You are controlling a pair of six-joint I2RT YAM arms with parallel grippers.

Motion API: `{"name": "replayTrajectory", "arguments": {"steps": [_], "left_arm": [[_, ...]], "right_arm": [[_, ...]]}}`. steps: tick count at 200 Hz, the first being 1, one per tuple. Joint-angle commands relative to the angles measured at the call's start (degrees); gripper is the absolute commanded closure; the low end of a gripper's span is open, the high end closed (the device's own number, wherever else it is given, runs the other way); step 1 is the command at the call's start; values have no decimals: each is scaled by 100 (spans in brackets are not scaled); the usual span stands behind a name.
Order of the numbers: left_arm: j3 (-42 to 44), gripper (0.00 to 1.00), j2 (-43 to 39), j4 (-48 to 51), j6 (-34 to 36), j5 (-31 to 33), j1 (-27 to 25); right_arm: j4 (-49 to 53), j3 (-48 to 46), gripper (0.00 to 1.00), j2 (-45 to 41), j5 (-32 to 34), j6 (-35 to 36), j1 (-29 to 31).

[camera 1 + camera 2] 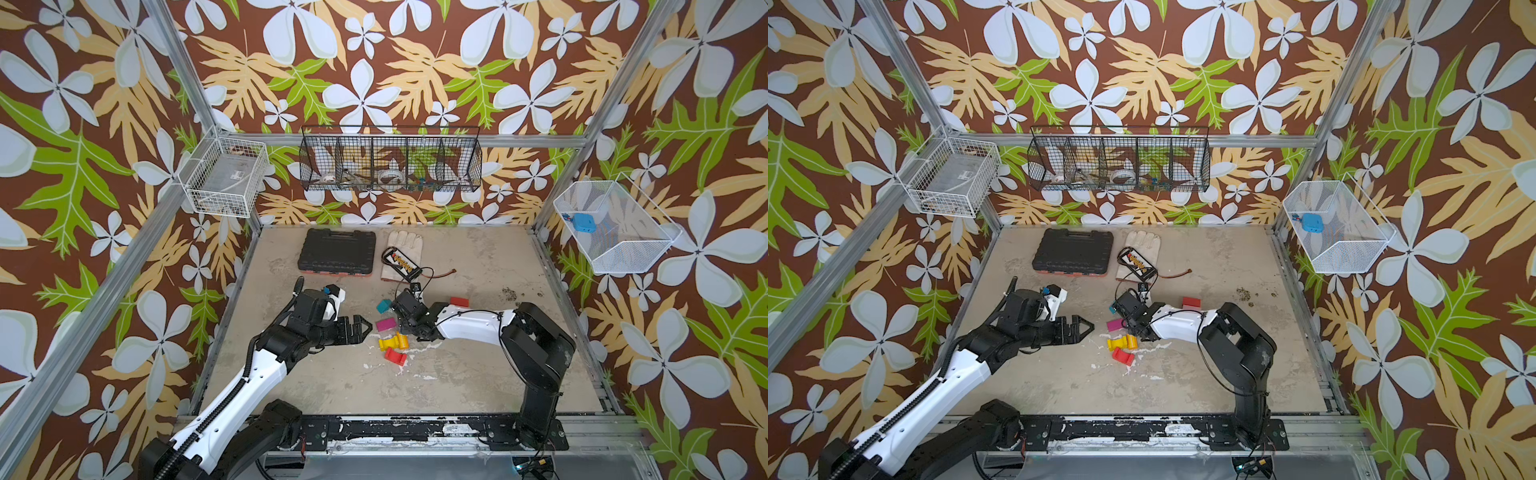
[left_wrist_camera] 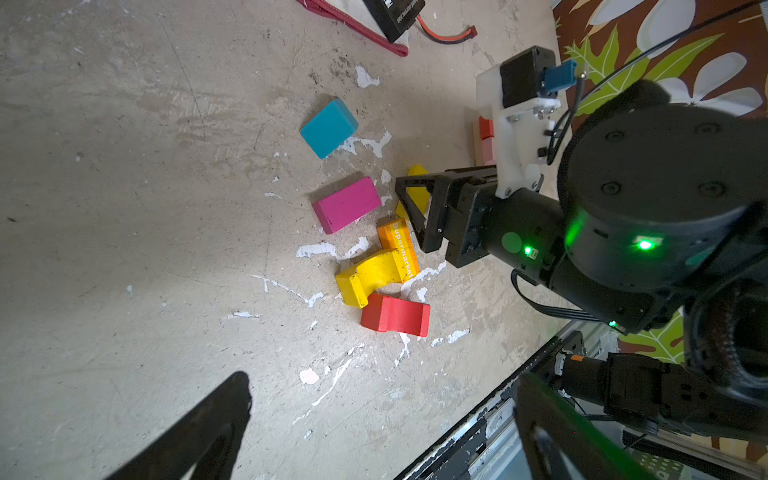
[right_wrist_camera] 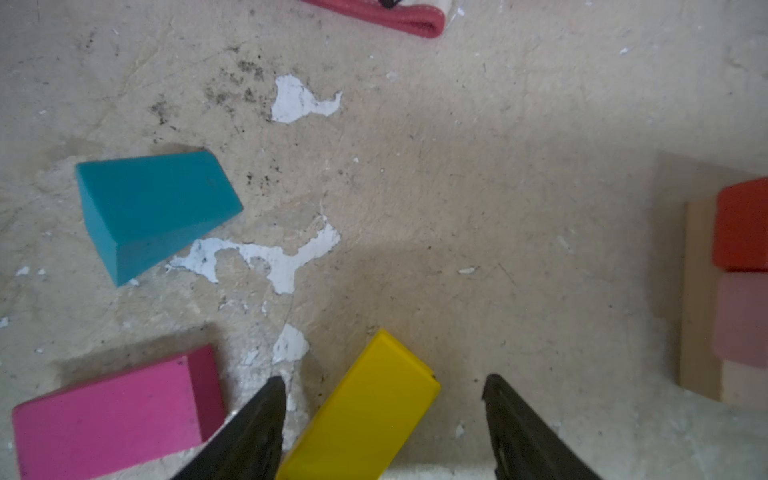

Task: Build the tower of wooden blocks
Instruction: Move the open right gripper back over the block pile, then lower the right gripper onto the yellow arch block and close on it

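Your right tool (image 3: 385,381) sits low over the table (image 1: 465,374), its 2 black fingers (image 3: 257,428) spread to either side of a yellow bar (image 3: 365,419). 1 finger is right beside the bar on the side toward the magenta block (image 3: 108,411). The other finger stands clear, with bare table showing between it and the bar. So the tool is released around the bar, not clamped on it.

Your left tool (image 1: 365,327) hangs above the table at the left of the cluster in both top views, spread fully wide and carrying nothing.

You can see the other loose pieces between your 2 tools. A teal block (image 3: 153,203) lies farthest back, with the magenta block just in front of it. Nearer the front rail, a yellow arch (image 2: 370,276) rests against an orange block (image 2: 399,249) printed "Supermarket". A red arch (image 2: 395,313) lies just beside the yellow arch.

Look for the tower (image 1: 459,301) to the right of the right tool in both top views, partly behind the right arm (image 1: 473,322). It is a short stack, red on top, with pink and tan showing in the right wrist view.

At the back of the table you have a black tool case (image 1: 336,253) and a glove (image 1: 405,243) with a battery pack (image 1: 401,262) on it.
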State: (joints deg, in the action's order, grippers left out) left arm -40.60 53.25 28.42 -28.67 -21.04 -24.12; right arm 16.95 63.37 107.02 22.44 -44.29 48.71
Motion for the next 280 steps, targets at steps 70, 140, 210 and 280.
{"name": "replayTrajectory", "arguments": {"steps": [70, 140, 210, 280], "left_arm": [[3, 0, -9, -56, -32, 65, -14], [4, 0, -2, -56, -34, 70, -14], [6, 0, -4, -65, -34, 47, -14], [8, 0, 25, -57, -34, 38, -14]], "right_arm": [[-203, -789, 28, -953, -47, -18, 104], [-719, -734, 42, -1026, -655, 211, 723], [-697, -308, 55, -227, -995, 219, 798], [-391, -225, 62, -212, -711, 110, 927]]}}
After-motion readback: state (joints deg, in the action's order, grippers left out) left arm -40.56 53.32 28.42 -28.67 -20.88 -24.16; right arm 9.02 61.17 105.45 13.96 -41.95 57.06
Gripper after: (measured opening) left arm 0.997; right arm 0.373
